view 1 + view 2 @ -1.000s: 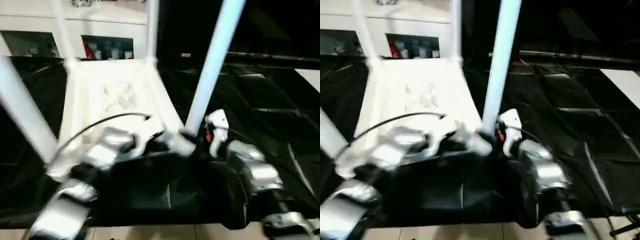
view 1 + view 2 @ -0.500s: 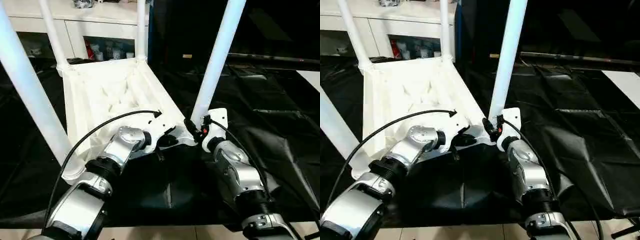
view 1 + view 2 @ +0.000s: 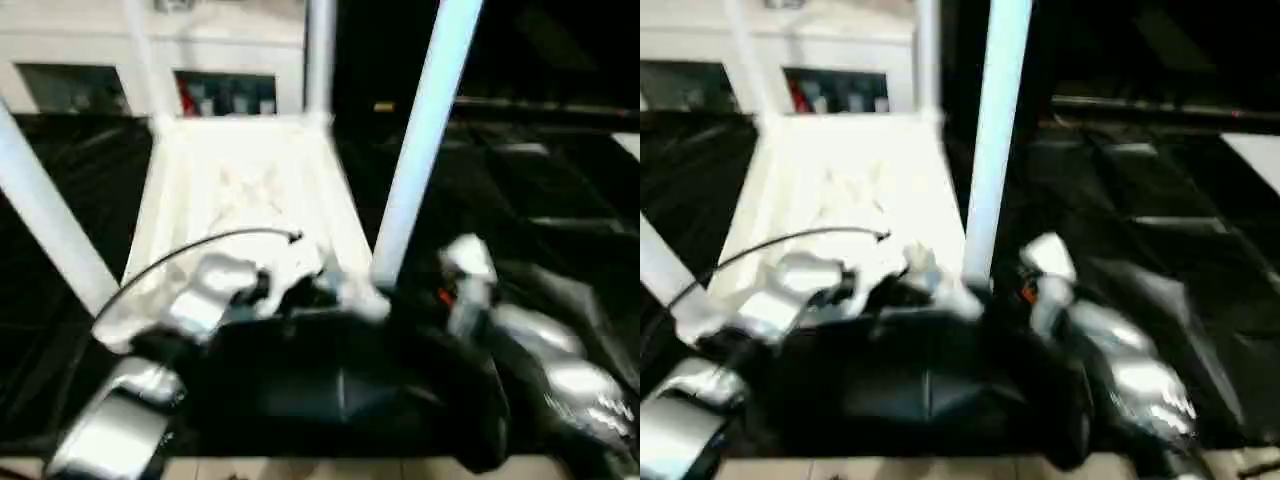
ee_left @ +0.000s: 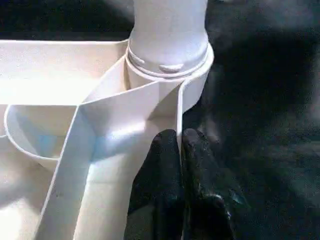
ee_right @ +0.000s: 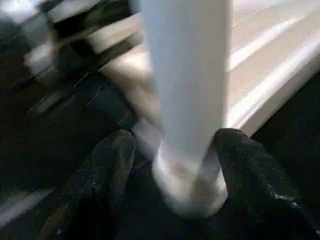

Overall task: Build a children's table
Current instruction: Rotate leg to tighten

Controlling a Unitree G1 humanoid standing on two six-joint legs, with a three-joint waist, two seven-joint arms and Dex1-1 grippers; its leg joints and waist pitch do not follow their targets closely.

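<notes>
The children's table lies upside down, its white ribbed tabletop (image 3: 240, 180) resting on black cloth. Several white legs stand up from its corner sockets. My left gripper (image 4: 179, 137) is shut on the thin rim of the tabletop (image 4: 60, 75), just beside the near right socket. In the left eye view the left gripper (image 3: 300, 290) sits at that same near edge. My right gripper (image 5: 175, 145) is open, one black finger on each side of the near right leg (image 5: 185, 75) at its base. This leg (image 3: 420, 140) rises steeply from its socket.
The black-draped table (image 3: 540, 180) stretches away to the right and ends at a front edge close to me, with pale floor (image 3: 300, 468) below. A white cabinet (image 3: 100, 60) with glass doors stands behind the tabletop.
My right gripper's jaws have widened around the leg's base and its wrist has drawn back a little to the right. The left gripper keeps its hold. The camera has shaken.
</notes>
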